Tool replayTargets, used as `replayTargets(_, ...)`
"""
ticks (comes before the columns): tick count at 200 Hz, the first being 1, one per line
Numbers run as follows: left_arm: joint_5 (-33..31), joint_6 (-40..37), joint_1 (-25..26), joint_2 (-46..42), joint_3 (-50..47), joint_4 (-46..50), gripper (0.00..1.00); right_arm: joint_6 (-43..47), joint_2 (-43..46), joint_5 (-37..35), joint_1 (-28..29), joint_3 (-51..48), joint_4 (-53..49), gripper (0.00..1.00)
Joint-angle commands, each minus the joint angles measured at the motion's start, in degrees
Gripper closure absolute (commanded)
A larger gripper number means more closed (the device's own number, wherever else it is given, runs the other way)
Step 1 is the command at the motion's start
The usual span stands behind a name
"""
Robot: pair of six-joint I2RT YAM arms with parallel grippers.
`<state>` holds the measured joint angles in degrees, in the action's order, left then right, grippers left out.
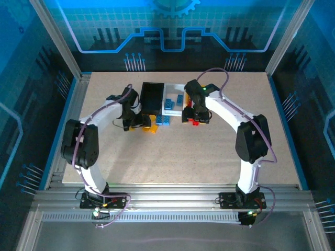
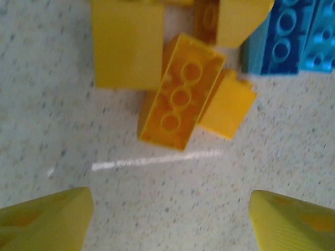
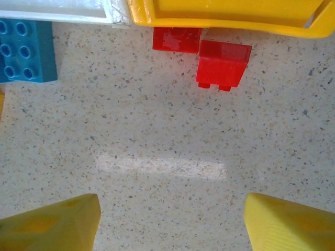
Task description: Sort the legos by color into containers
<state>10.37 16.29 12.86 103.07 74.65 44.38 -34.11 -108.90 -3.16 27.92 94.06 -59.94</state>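
The table (image 1: pixel 172 157) is pale and speckled, with blue glowing walls around it. At the back stand a black bin (image 1: pixel 153 98), a white bin (image 1: pixel 175 86) with some blue bricks (image 1: pixel 170 103) inside, and a yellow bin (image 3: pixel 225 15).

The left gripper (image 2: pixel 167 219) hangs low over the table, its jaws wide with nothing between them. Just ahead lies a heap of yellow bricks (image 2: pixel 180 94), all touching, one upside down and crooked. More blue bricks sit right beside them.

The right gripper (image 3: pixel 170 219) is wide too and empty. Two red bricks (image 3: pixel 223 63) lie ahead of it, right up against the yellow bin.

What could go wrong? The yellow bricks are so close together that the jaws might pinch two at once, or push the heap away. The crooked one could slip out. On the right, a finger could bump the yellow bin and shove it, because the red bricks sit so close to its wall.
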Motion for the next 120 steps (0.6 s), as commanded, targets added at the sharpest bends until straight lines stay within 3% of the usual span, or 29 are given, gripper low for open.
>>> replayTargets(1, 1.4, -1.5, -0.3, 3.1, 3.2, -0.6, 0.22, -0.8, 2.8, 1.6, -1.3, -1.8, -0.3, 0.26)
replayTargets(120, -0.2, -0.2, 2.0, 13.6, 10.1, -1.2, 0.32, 0.9, 4.7, 5.1, -6.2, -5.7, 0.7, 0.26)
